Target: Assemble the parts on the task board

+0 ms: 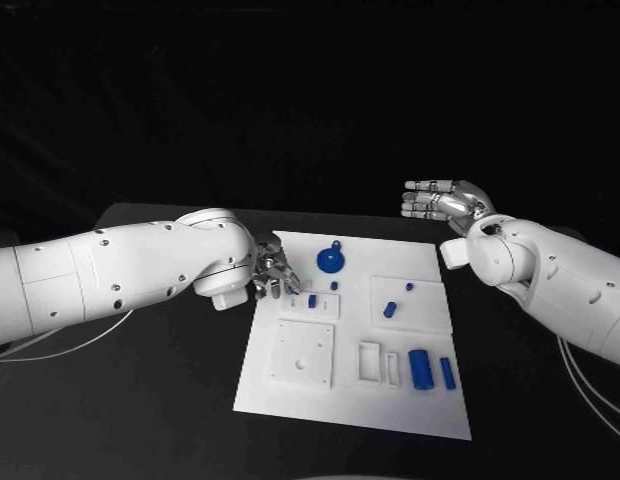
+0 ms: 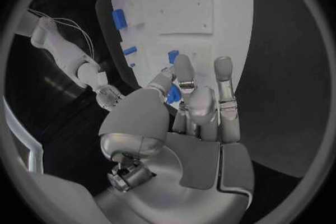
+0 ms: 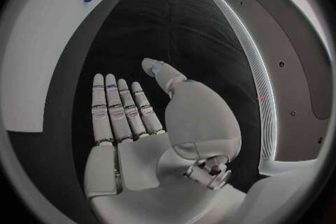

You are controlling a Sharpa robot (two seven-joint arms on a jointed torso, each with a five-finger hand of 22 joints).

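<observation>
While the white board [image 1: 289,390] sits mid-table with two blue cylinders [image 1: 430,369] on its near right, the left hand [image 1: 270,276] is at the board's left edge, fingers curled by a small blue peg [image 1: 312,300]; can't tell if it's gripped. Further back, the right hand [image 1: 444,201] hovers off the board, fingers straight, holding nothing, round blue knob [image 1: 332,260] well clear of it.

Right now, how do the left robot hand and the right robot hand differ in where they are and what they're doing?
The left robot hand is down at the task board, its fingers reaching a small blue part; the right robot hand is raised past the table's back edge, off the board. The left one's fingers bend toward the part; the right one's fingers lie straight, side by side, holding nothing. Both are silver on white arms.
</observation>
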